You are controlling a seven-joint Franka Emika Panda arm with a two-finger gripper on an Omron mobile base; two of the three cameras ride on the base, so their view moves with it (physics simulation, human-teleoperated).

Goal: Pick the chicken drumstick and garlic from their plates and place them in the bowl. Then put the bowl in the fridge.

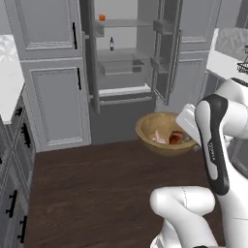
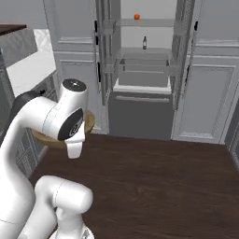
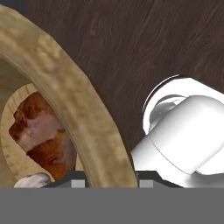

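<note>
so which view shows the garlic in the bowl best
The left base view: the garlic lies in full beside the chicken drumstick in the bowl. The hand view catches just a pale sliver; in the right base view the arm hides the bowl's inside.

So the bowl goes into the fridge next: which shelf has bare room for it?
The open fridge has free glass on the lower shelf above the drawer. The top shelf is bare right of the orange item; the middle shelf is open either side of the small bottle. The door bins look narrow for the bowl.
</note>
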